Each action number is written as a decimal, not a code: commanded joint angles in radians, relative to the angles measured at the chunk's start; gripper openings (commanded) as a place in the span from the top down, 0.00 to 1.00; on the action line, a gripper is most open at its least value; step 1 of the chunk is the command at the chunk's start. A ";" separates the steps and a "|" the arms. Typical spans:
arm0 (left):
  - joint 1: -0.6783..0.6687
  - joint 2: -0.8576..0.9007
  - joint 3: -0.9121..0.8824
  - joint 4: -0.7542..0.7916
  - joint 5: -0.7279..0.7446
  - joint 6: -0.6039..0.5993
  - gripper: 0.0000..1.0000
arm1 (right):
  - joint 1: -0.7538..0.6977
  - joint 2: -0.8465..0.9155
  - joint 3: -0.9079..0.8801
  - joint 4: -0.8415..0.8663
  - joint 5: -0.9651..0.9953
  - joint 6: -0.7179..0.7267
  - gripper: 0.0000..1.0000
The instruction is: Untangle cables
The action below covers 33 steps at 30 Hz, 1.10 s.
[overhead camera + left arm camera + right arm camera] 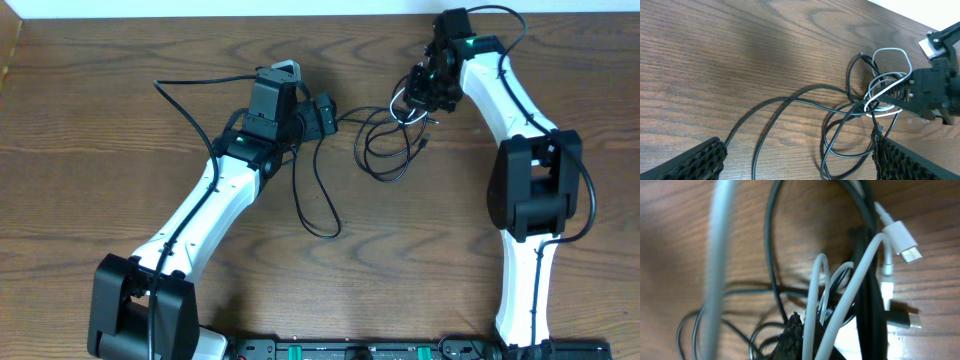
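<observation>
The cables lie tangled on the wooden table between the two arms. Thin black cables [385,150] form loops, and one long black strand [318,205] trails toward the front. A short white cable [892,50] arches up through the knot. My right gripper [412,100] sits at the knot's top, shut on the white cable [860,275]; black strands [771,255] cross behind it. A white plug [902,237] and a black plug [907,320] lie just beyond. My left gripper [328,115] hovers left of the tangle, open, with black loops [790,100] lying on the table below it.
The table's far edge [200,10] meets a white wall at the back. The left arm's own thick cable [185,95] loops over the table at the left. A black bar [380,350] runs along the front edge.
</observation>
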 commanded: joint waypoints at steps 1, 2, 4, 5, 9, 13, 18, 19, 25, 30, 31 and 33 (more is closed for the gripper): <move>-0.012 0.003 0.014 0.003 0.020 0.021 0.04 | -0.011 -0.146 0.003 -0.026 -0.175 -0.156 0.99; -0.016 0.003 0.014 0.010 0.051 0.021 0.04 | -0.011 -0.179 0.003 -0.040 -0.199 -0.181 0.99; -0.026 0.002 0.014 0.036 0.124 0.024 0.04 | -0.010 -0.246 0.003 -0.072 -0.224 -0.229 0.99; -0.030 -0.001 0.015 0.053 0.156 0.025 0.04 | -0.010 -0.279 0.003 -0.089 -0.232 -0.251 0.99; -0.031 -0.032 0.015 0.135 0.293 0.024 0.04 | -0.016 -0.418 0.003 -0.146 -0.235 -0.284 0.99; -0.036 -0.096 0.015 0.201 0.377 0.024 0.04 | -0.030 -0.514 0.003 -0.164 -0.233 -0.266 0.99; -0.073 -0.156 0.015 0.219 0.385 0.020 0.04 | -0.029 -0.555 0.003 -0.191 -0.247 -0.218 0.99; -0.087 -0.159 0.015 0.225 0.385 0.020 0.04 | -0.029 -0.555 0.003 -0.196 -0.270 -0.219 0.99; -0.162 -0.157 0.015 0.261 0.367 0.016 0.04 | -0.029 -0.554 0.003 -0.214 -0.351 -0.219 0.99; -0.210 -0.139 0.014 0.252 0.248 0.017 0.04 | -0.027 -0.554 0.003 -0.225 -0.399 -0.227 0.99; -0.217 -0.132 0.014 0.253 0.222 0.017 0.04 | -0.027 -0.554 0.003 -0.228 -0.415 -0.232 0.99; -0.231 -0.119 0.014 0.253 0.164 0.017 0.04 | -0.023 -0.554 0.003 -0.234 -0.447 -0.243 0.99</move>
